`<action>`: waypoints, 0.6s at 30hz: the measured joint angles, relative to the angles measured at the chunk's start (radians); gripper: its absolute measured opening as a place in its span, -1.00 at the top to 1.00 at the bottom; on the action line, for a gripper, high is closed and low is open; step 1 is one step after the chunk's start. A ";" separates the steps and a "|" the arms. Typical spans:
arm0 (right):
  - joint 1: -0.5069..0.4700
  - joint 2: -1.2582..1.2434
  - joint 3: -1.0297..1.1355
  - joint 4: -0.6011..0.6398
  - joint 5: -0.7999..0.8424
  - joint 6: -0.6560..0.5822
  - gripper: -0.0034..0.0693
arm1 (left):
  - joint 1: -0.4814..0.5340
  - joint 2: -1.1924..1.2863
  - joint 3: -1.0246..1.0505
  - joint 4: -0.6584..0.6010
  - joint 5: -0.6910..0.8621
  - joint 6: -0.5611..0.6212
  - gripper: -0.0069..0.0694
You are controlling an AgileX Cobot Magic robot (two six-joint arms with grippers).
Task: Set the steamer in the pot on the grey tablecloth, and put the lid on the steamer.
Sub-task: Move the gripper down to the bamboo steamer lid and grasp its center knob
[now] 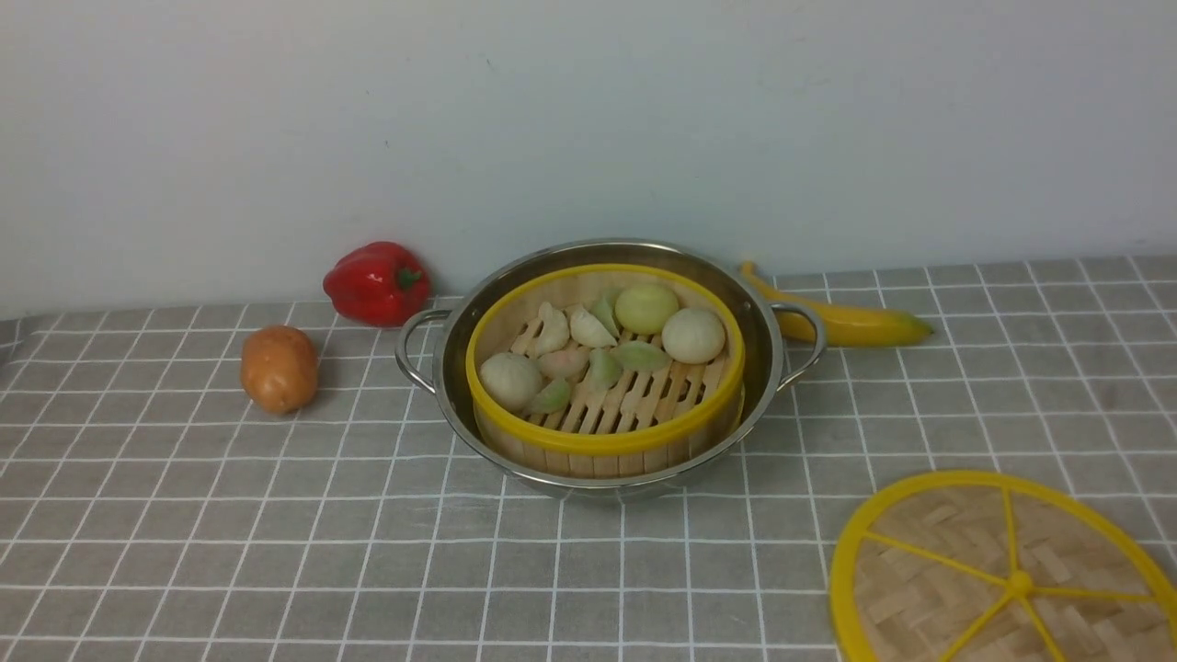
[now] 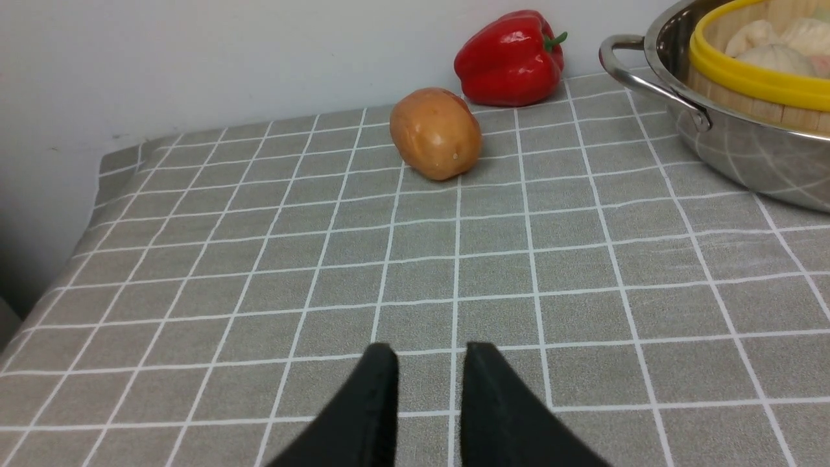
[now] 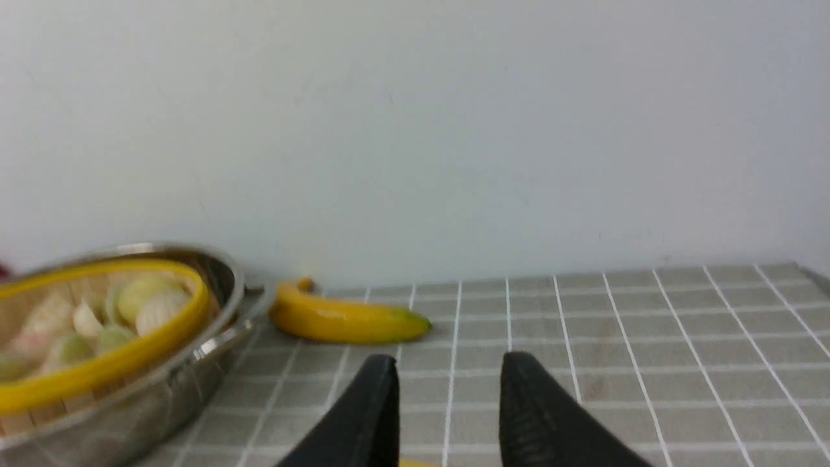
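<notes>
Steamer point(image 1: 602, 443) seated in pot point(image 1: 759, 317). Lid point(image 1: 1002, 575) flat on grey tablecloth point(image 1: 276, 552), right-front of pot. Left gripper point(image 2: 429, 350) and right gripper point(image 3: 449, 360): jaws apart, apparently empty.

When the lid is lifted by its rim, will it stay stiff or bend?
Probably stiff: the lid has a thick yellow rim and spokes bracing it. Its thin woven bamboo suggests light weight. The smooth rim might slip.
</notes>
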 joint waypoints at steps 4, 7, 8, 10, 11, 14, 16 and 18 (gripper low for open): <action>0.000 0.009 -0.137 0.018 0.027 0.019 0.24 | 0.000 0.000 0.000 0.000 0.000 0.000 0.43; 0.000 0.059 -0.229 0.031 0.068 0.051 0.24 | 0.000 0.000 0.000 0.000 0.000 0.000 0.40; 0.000 0.083 -0.259 0.036 0.093 0.059 0.24 | 0.000 0.000 0.000 0.000 0.000 0.000 0.40; 0.000 0.128 -0.309 0.048 0.154 0.065 0.24 | 0.000 0.000 0.000 0.000 0.000 0.000 0.40; 0.000 0.154 -0.336 0.052 0.199 0.066 0.24 | 0.000 0.000 0.000 0.000 0.000 0.000 0.40; 0.000 0.205 -0.390 0.055 0.309 0.068 0.24 | 0.000 0.000 0.000 0.000 0.000 0.000 0.38; 0.000 0.243 -0.421 0.061 0.378 0.070 0.24 | 0.000 0.000 0.000 0.000 0.000 0.000 0.37; 0.000 0.291 -0.433 0.067 0.399 0.072 0.24 | 0.000 0.000 0.000 0.000 0.000 0.000 0.36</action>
